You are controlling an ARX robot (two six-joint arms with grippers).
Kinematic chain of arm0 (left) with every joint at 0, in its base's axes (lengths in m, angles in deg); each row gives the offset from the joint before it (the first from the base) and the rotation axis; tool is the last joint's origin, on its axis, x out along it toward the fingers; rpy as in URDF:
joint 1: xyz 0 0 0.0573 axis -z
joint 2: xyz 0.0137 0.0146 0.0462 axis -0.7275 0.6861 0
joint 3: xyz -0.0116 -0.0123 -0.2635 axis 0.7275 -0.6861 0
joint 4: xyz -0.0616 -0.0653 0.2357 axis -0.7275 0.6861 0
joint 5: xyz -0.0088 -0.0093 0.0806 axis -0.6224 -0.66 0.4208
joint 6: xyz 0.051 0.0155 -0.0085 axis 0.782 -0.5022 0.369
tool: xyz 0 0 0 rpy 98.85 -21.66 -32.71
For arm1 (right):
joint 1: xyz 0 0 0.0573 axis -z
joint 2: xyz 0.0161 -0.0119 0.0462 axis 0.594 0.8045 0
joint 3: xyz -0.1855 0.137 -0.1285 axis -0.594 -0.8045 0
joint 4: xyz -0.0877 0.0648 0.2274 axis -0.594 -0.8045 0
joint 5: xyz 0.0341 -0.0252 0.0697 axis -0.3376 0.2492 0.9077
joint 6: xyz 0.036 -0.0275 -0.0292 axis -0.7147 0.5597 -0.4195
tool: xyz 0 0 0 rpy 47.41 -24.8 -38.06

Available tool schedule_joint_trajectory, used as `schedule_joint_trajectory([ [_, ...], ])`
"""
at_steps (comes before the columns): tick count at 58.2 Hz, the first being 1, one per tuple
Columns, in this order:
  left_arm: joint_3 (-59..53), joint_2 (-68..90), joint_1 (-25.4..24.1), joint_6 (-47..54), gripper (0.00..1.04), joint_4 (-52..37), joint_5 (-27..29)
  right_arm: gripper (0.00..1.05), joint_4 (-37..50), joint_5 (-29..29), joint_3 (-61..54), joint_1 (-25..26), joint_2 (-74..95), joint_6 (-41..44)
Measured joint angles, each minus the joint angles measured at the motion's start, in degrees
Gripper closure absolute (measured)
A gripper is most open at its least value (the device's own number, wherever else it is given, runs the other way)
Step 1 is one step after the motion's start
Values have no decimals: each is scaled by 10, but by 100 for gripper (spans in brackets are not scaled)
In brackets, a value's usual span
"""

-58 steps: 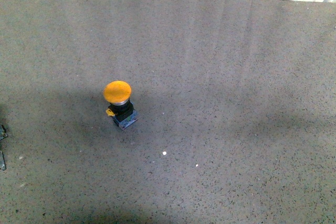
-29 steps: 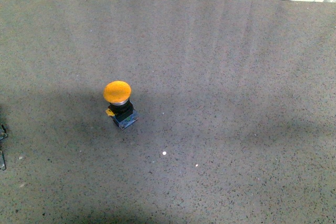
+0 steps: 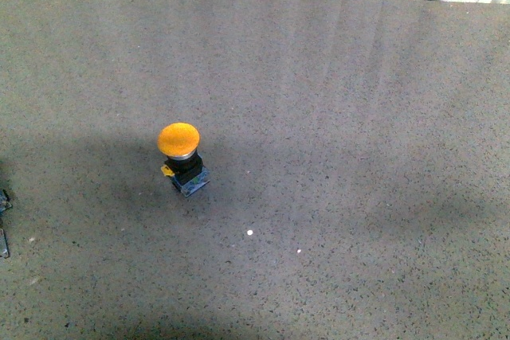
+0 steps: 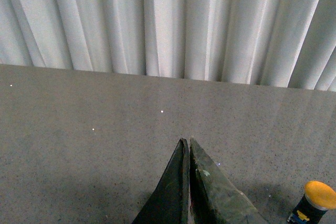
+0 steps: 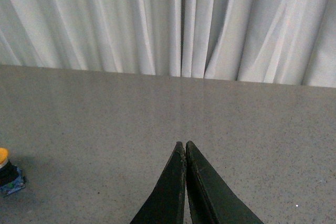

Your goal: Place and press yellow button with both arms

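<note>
Standing upright on the grey table (image 3: 343, 101), the yellow button (image 3: 182, 158) sat a bit left of the middle, with its round orange cap on top and its little blue base touching the table. Nothing was holding it. The left gripper (image 4: 188, 145) had its jaws pressed together with nothing between them, and the button was off to one side of it, well apart. The right gripper (image 5: 185, 148) also had its jaws pressed together and empty, and only an edge of the button showed far off to its side. To do the job well, I think one arm should come down softly and hold the small base so it does not tip, while the other pushes straight down on the middle of the cap. In the front view both arms were almost out of sight; only a small dark bit showed at the left edge, too small to tell what it was. White curtains (image 5: 157, 19) hung behind the table.
</note>
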Motion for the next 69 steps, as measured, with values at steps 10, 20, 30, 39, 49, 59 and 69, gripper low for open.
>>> schedule_joint_trajectory([
  [10,0,0,0,0,99,0,0,86,0,0,0,0,0,1],
  [20,0,0,0,0,60,0,0,47,0,0,0,0,-1,1],
  [30,0,0,0,0,32,0,0,19,0,0,0,0,-1,1],
  [39,0,0,0,1,9,0,0,9,0,0,0,0,-1,1],
  [49,0,0,0,1,9,0,0,9,0,0,0,0,-1,1],
  [59,0,0,0,1,9,0,0,9,0,0,0,0,-1,1],
  [69,0,0,0,1,9,0,0,9,0,0,0,0,-1,1],
])
